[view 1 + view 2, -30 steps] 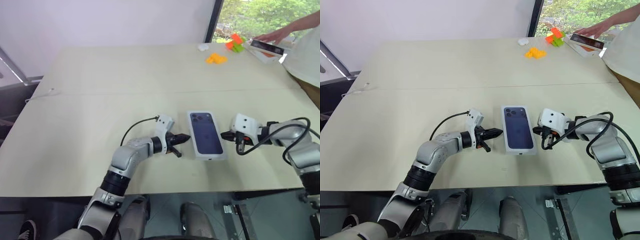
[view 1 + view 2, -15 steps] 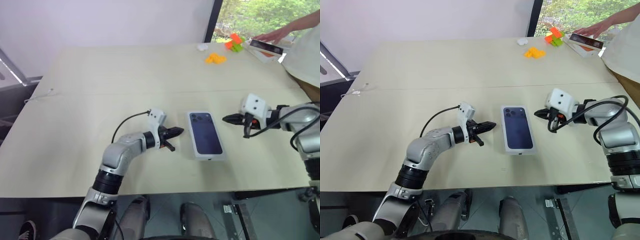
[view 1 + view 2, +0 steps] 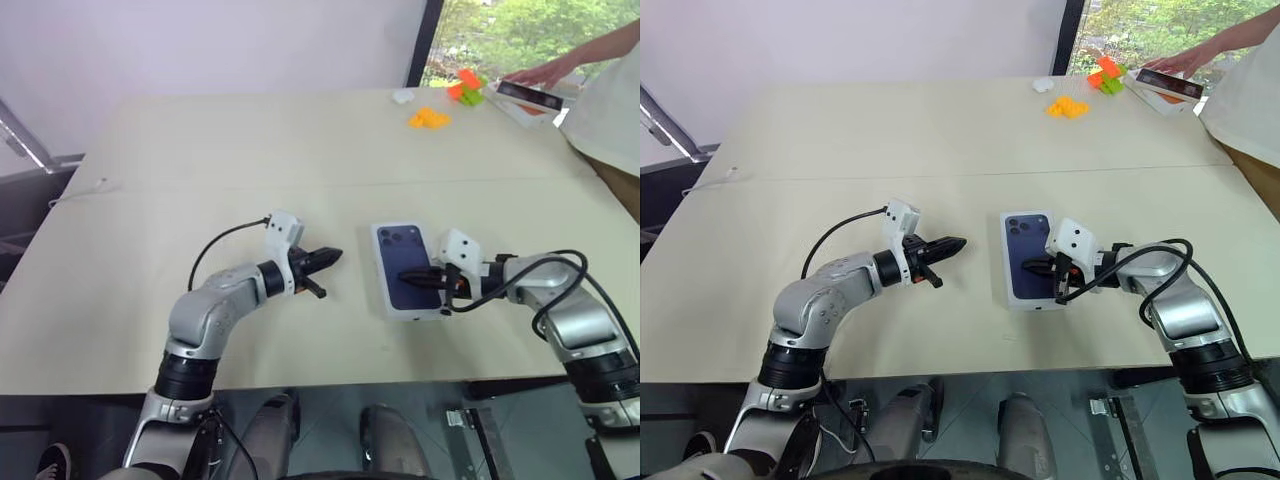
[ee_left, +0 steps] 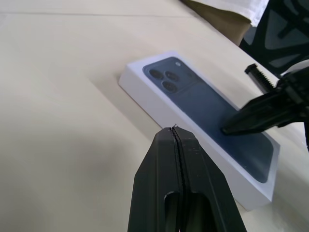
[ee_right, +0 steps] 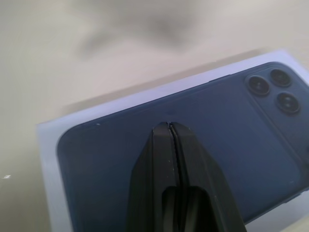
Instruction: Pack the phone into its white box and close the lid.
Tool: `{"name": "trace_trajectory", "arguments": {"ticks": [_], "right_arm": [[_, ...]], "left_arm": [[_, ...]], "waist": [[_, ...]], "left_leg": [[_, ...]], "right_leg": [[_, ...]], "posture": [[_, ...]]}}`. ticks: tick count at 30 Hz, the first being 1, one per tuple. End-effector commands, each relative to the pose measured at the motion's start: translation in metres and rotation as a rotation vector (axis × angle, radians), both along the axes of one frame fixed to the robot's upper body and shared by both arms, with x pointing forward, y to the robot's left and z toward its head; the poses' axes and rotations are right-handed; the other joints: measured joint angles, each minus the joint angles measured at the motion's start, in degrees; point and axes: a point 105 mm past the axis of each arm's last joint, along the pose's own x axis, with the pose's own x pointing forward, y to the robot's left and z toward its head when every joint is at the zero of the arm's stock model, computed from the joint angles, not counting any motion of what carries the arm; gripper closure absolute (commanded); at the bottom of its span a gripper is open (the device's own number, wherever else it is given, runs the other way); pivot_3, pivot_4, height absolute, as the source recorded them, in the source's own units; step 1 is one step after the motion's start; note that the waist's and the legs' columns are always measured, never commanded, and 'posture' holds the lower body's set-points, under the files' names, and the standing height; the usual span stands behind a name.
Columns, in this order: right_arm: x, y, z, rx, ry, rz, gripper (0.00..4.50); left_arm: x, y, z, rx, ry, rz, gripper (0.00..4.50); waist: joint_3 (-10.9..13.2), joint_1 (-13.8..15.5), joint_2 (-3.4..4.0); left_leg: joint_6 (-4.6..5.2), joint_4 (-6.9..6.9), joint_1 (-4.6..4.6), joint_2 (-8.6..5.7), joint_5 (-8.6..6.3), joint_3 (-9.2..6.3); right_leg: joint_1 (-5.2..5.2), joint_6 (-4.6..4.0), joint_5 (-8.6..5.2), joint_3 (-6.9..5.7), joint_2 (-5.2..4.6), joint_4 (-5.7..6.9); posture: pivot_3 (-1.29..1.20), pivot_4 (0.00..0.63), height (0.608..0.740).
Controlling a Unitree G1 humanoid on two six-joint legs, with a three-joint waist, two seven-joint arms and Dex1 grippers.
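The lid (image 3: pixel 400 250), white with a dark blue phone picture on top, lies flat near the table's front edge and covers the white box below it. The phone itself is hidden. My right gripper (image 3: pixel 406 278) is shut. It reaches in from the right, and its tip rests on the printed top of the lid (image 5: pixel 231 140) towards its near half. My left gripper (image 3: pixel 335 256) is shut and empty. It hovers a short way left of the lid (image 4: pixel 193 96), pointing at it without touching.
At the far right corner a person's hand (image 3: pixel 545 72) rests on a flat box. Orange blocks (image 3: pixel 430 118), an orange-and-green pile (image 3: pixel 466 84) and a small white object (image 3: pixel 404 95) lie nearby. A thin cable (image 3: pixel 85 188) lies at the left edge.
My left gripper drew back leftward from the box's side. My right gripper pulled away to the right, then swung back in, and its tip now sits on the lid.
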Motion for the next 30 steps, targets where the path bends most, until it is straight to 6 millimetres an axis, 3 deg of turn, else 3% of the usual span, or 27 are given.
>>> {"name": "trace_trajectory", "arguments": {"ticks": [1,8,9,10,13,18,20,23,30], "right_arm": [[0.002,0.001,-0.005,0.013,0.015,-0.021,4.47],[0.027,0.022,0.068,0.218,-0.133,-0.029,4.47],[0.028,0.024,0.075,0.255,-0.103,-0.018,4.24],[0.028,0.025,0.08,0.281,-0.079,-0.009,3.95],[0.026,0.023,0.082,0.224,-0.114,0.055,2.63],[0.028,0.002,0.081,0.189,-0.142,0.081,0.01],[0.027,-0.008,0.082,0.179,-0.131,0.083,0.0],[0.023,-0.029,0.077,0.095,-0.117,0.079,0.0],[0.021,-0.074,0.079,-0.02,-0.119,0.001,0.0]], "left_arm": [[-0.004,0.002,0.01,-0.016,-0.045,0.0,4.5],[0.0,0.025,0.022,0.029,-0.111,0.037,4.5],[0.0,0.033,0.028,0.034,-0.123,0.037,4.5],[0.0,0.039,0.032,0.036,-0.131,0.036,4.5],[-0.004,0.065,0.047,0.072,-0.197,0.033,3.63],[-0.024,0.112,0.058,0.204,-0.301,0.031,1.09],[-0.029,0.13,0.056,0.259,-0.318,0.051,0.07],[-0.034,0.158,0.054,0.282,-0.274,0.118,0.03],[-0.052,0.186,0.039,0.325,-0.198,0.172,0.03]], "waist": [[-0.01,-0.04,-0.01],[0.01,-0.37,-0.02],[0.01,-0.3,-0.02],[0.01,-0.28,-0.02],[0.01,-0.16,-0.03],[0.03,-0.32,0.0],[0.04,-0.22,0.01],[0.05,-0.24,0.03],[0.05,-0.41,0.03]], "left_leg": [[0.01,0.0,0.0,0.0,0.01,0.0],[0.05,-0.02,-0.04,0.07,0.07,-0.02],[0.05,-0.04,-0.08,0.08,0.07,-0.03],[0.05,-0.07,-0.08,0.08,0.07,-0.02],[0.05,-0.18,-0.11,0.07,0.07,-0.01],[0.05,-0.28,-0.12,0.04,0.05,0.08],[-0.02,-0.28,-0.12,0.04,0.0,0.11],[-0.07,-0.28,-0.12,0.07,-0.03,0.08],[-0.06,-0.28,-0.12,0.06,-0.07,0.12]], "right_leg": [[0.0,0.0,0.0,0.0,0.0,0.0],[-0.13,-0.06,0.04,0.02,0.04,0.05],[-0.17,-0.06,0.04,0.01,0.06,0.04],[-0.18,-0.05,0.03,0.01,0.05,0.03],[-0.24,-0.02,0.02,0.0,0.05,-0.02],[-0.27,-0.03,0.01,0.04,-0.02,-0.11],[-0.27,-0.04,0.0,0.05,-0.04,-0.12],[-0.29,-0.06,0.0,0.06,-0.05,-0.11],[-0.33,-0.08,-0.02,0.23,-0.27,-0.14]], "posture": [[0.0,0.15,0.74],[0.0,0.15,0.74],[0.0,0.15,0.74],[0.0,0.15,0.74],[0.0,0.15,0.74],[0.0,0.15,0.74],[0.0,0.15,0.74],[0.0,0.15,0.74],[0.0,0.15,0.74]]}}
